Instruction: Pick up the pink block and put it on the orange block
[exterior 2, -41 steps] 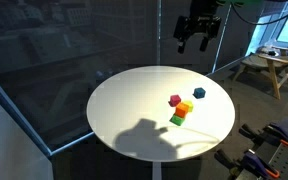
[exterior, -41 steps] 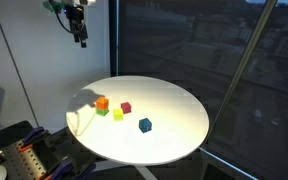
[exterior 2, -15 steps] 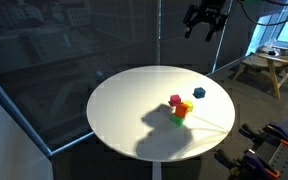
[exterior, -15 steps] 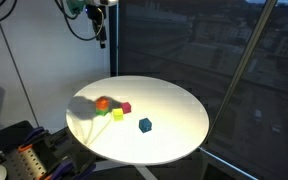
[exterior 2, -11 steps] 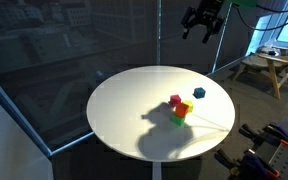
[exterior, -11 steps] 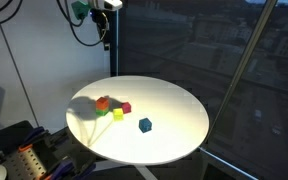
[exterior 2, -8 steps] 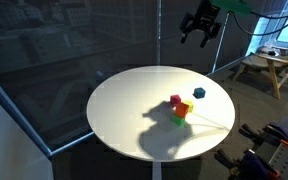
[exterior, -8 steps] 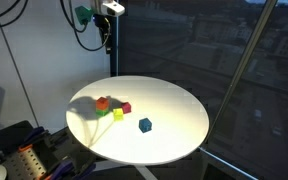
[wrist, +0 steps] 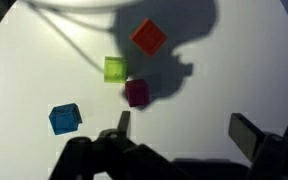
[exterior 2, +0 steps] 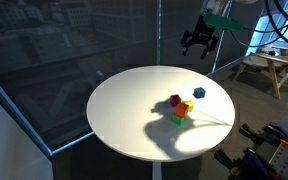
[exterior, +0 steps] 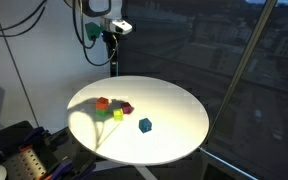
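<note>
- In an exterior view: black hand raised clear of round white tabletop; small magenta-pink cube lies near small orange-red cube.
- In an exterior view: hand high, by the rim.
- Wrist view: hand spread wide, empty; magenta-pink cube just beside small yellow-green cube.

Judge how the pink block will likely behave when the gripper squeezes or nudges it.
The pink block looks like a small rigid cube, so it probably keeps shape. Flat faces suggest sliding, not rolling. The yellow-green block sits close, so a nudge may knock it.
</note>
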Action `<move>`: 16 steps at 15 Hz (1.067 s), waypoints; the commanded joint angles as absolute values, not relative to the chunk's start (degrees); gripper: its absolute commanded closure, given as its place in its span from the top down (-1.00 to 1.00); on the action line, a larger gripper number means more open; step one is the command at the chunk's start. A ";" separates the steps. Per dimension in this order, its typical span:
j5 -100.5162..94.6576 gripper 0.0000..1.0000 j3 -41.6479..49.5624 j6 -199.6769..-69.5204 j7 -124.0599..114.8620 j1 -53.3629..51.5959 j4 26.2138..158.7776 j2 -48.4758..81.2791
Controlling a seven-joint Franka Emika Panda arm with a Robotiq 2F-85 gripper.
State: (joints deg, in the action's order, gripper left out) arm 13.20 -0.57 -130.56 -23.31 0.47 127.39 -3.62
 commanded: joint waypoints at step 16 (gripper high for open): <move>5.80 1.00 2.12 -140.40 -22.49 0.71 127.26 7.25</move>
State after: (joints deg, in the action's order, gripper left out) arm 5.74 1.83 -140.57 -22.55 0.97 127.36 7.27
